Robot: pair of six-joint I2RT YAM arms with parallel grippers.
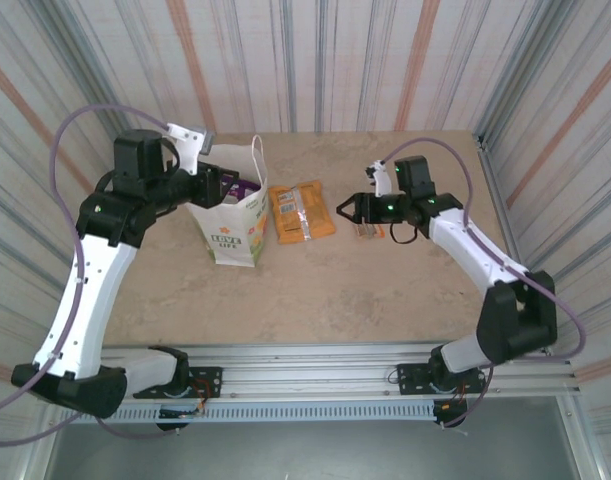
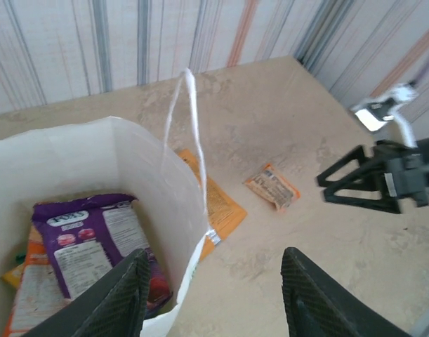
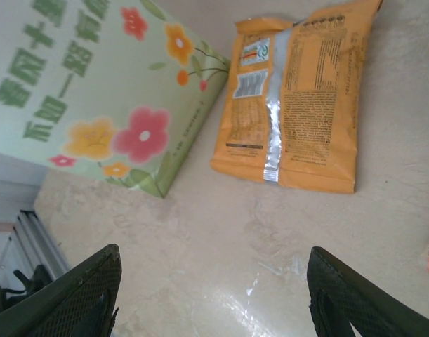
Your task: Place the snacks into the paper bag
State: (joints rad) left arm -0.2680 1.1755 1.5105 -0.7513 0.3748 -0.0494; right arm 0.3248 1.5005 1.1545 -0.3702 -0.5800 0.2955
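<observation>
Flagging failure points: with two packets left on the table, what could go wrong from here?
The left gripper hangs open over the paper bag's rim, beside its thin handle; withdrawing could snag it and tip the bag. The large orange packet lies flat close to the bag, so the open right gripper may shove it into the bag's side rather than pinch it.

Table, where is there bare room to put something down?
The widest free patch is the near strip between the bag and the front rail. Another lies along the far edge behind the orange packet. The middle is crowded: bag, orange packet and small packet sit close together.
</observation>
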